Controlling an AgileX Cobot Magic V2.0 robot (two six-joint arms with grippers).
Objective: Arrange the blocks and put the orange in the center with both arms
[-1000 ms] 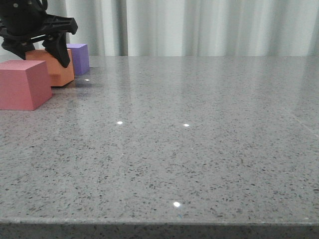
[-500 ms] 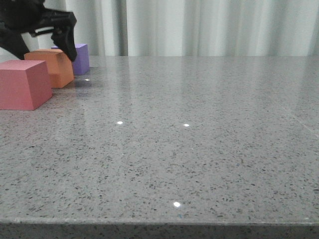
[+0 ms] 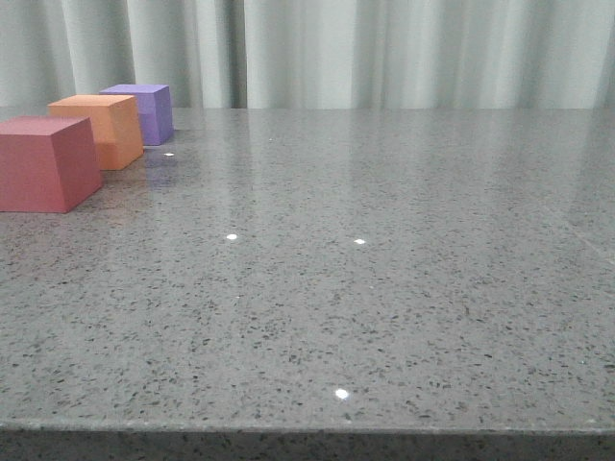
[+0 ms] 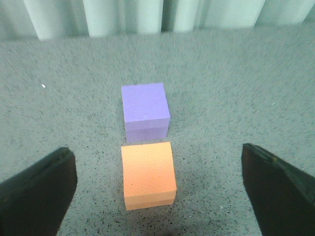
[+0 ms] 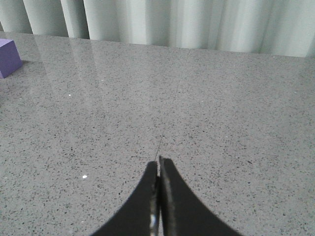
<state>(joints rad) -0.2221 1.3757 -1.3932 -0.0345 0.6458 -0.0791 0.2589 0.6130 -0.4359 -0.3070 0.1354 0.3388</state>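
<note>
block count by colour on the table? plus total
orange cube: 1
purple cube: 1
pinkish-red cube: 1
Total: 3 cubes, in a row on the table's left side, orange in the middle.

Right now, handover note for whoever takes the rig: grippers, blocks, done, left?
Left gripper: open, empty, fingers wide, above the plain matte orange cube.
Right gripper: shut, empty, over bare speckled grey table.
Blocks: all at the table's far left in the front view, in a line running away from the robot: matte pinkish-red cube nearest, orange cube in the middle, matte purple cube farthest.
Done: orange sits between the other two, released.
Left: nothing obvious; gaps between cubes look slightly uneven, straighten if needed.
</note>
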